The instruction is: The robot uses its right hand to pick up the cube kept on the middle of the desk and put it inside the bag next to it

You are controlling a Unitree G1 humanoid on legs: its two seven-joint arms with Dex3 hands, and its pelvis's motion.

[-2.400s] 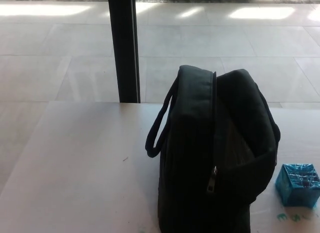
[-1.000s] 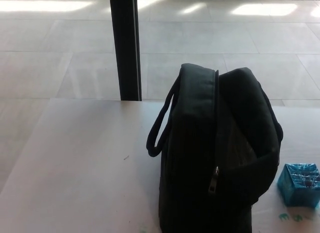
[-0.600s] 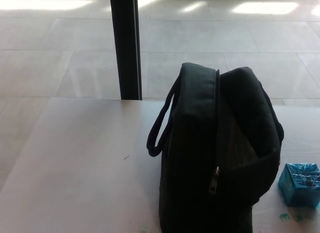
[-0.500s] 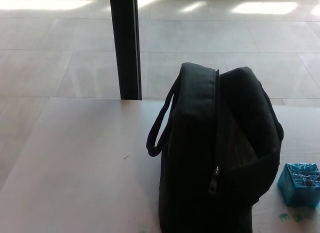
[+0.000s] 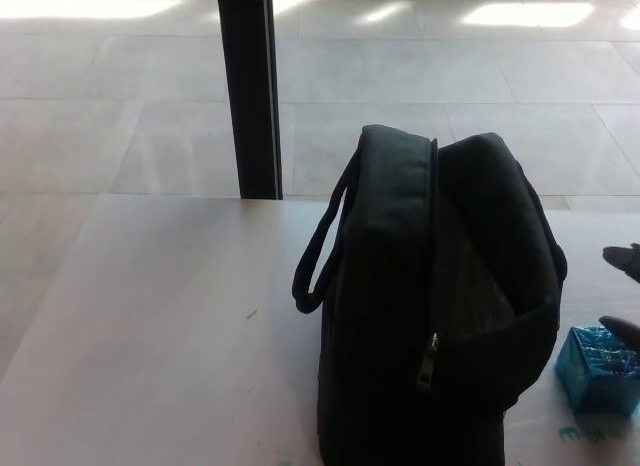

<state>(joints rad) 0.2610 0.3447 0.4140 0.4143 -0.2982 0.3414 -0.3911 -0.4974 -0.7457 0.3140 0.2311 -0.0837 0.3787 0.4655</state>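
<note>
The small bright-blue cube rested on the pale matte desk at the right edge of the head view, just beside the upright black fabric bag and apart from it; green marks showed on the desk in front of the cube. The bag stood with its zip slider hanging low on the near face and its loop handle drooping to the left; the top seam appeared parted, probably to give an entry for the cube, though the interior was too dark to confirm. Two dark fingertips of the right hand showed at the right border, one above the cube and one at its top edge, spread apart and holding nothing; this spacing suited a straddling approach. Contact with the cube could not be determined. The left hand was not in view.
</note>
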